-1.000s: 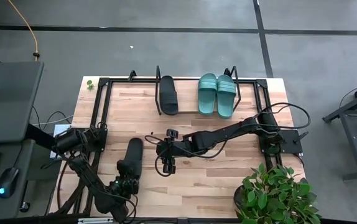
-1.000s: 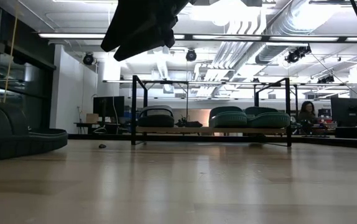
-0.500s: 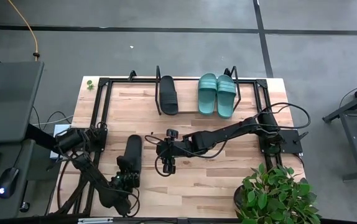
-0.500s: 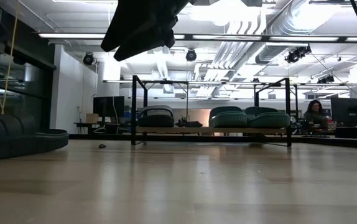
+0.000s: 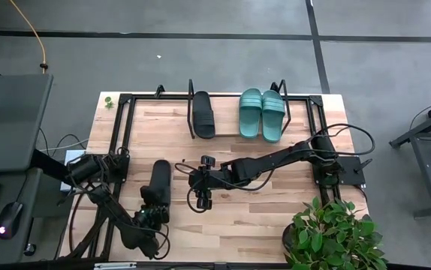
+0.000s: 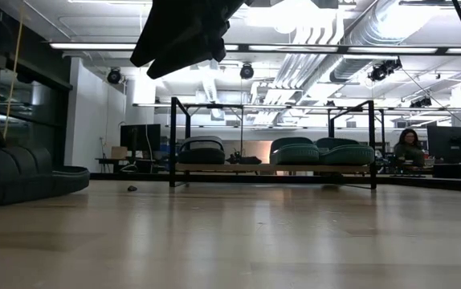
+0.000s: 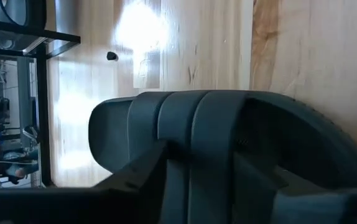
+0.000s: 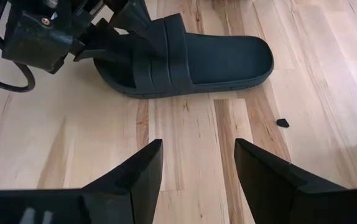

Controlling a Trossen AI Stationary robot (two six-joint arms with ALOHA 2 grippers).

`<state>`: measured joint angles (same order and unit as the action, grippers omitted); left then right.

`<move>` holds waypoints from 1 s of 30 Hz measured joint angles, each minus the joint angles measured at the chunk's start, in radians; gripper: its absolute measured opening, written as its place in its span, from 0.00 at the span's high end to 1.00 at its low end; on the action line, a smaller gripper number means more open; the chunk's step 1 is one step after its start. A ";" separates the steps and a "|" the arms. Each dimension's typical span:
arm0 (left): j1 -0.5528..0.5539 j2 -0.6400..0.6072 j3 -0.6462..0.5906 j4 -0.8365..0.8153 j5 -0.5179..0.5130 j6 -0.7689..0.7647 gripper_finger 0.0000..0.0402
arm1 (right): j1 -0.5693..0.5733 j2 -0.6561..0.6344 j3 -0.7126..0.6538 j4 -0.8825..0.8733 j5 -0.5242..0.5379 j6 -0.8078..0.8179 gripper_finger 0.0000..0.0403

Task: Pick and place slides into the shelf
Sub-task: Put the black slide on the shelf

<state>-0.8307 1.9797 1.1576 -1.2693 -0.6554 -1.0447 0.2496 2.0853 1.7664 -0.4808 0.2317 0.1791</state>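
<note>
Setting: robotics lab in an open-plan, industrial-style office. Evidence: exposed silver ventilation ducts (image 6: 375, 36) and strip lighting under a bare ceiling; grey floor (image 5: 200, 15) marked with dark tape lines; two dark robot arms mounted at a wooden worktop (image 5: 230, 221); side desk with keyboard and mouse (image 5: 5, 223); monitors (image 6: 138, 136) and a seated person (image 6: 408, 148) in the background; potted plant (image 5: 334, 236) at the worktop's corner

Matt rubbery slide (image 8: 191, 59), glossy wooden tabletop (image 8: 185, 143)
</note>
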 joint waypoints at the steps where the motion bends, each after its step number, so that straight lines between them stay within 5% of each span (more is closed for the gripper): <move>1: 0.000 0.000 0.000 0.001 0.000 0.000 0.68 | 0.000 0.000 0.000 0.000 0.000 0.000 0.53; 9: 0.000 0.000 0.001 -0.004 0.026 0.015 0.97 | 0.000 0.000 0.000 0.000 0.000 0.004 0.53; 19: 0.000 0.001 0.000 -0.159 0.036 -0.052 0.98 | 0.001 -0.049 0.000 -0.082 0.011 0.056 0.53; 30: 0.001 -0.010 0.026 -0.302 -0.051 -0.078 0.98 | 0.074 -0.120 0.000 -0.221 0.323 0.082 0.53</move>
<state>-0.8295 1.9696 1.1835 -1.5715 -0.7062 -1.1228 0.3241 1.9657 1.7668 -0.7019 0.5547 0.2612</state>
